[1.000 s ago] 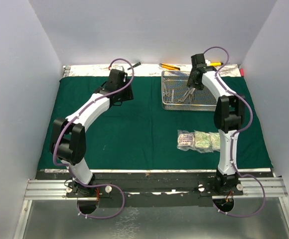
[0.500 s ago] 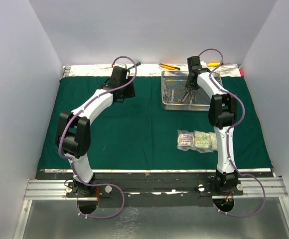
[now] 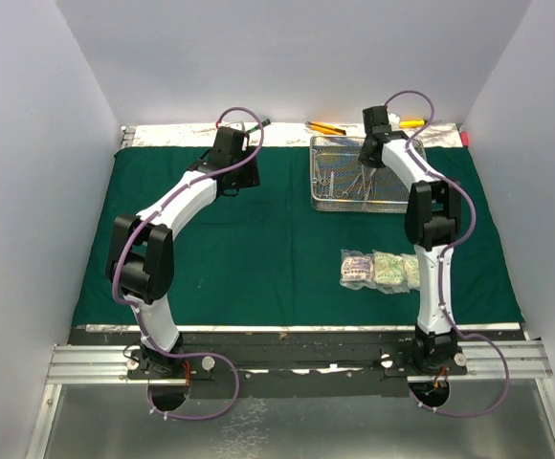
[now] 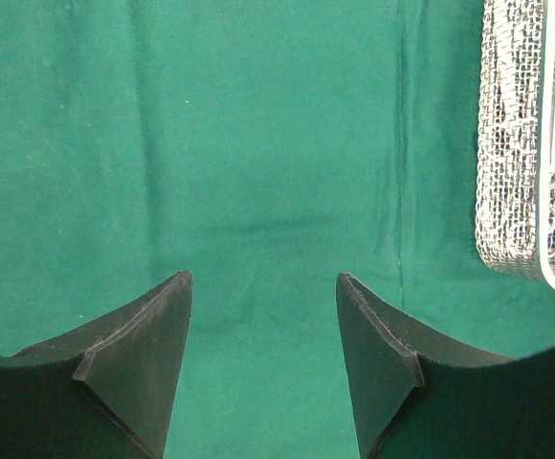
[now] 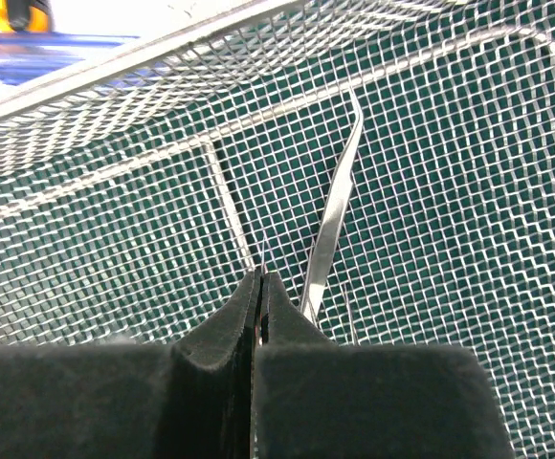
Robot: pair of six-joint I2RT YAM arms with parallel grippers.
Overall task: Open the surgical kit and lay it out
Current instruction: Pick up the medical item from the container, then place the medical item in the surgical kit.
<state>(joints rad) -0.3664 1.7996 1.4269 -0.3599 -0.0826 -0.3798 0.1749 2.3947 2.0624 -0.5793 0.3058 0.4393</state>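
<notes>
Right gripper (image 5: 261,278) had snapped shut inside the rectangular silver wire-mesh tray (image 5: 469,191) at the far side of the dark green cloth (image 4: 258,143), just beside the slim steel tweezers (image 5: 336,203). Couldn't tell if it caught them. Left gripper (image 4: 263,320) hung partly open nearby, probably waiting.

The dark green cloth (image 3: 258,249) lies spread out flat, the silver wire-mesh tray (image 3: 354,207) sits on its far right part holding steel clamps (image 3: 340,184) and slim tweezers (image 5: 335,210), and three clear packets (image 3: 381,270) lie side by side nearer.
</notes>
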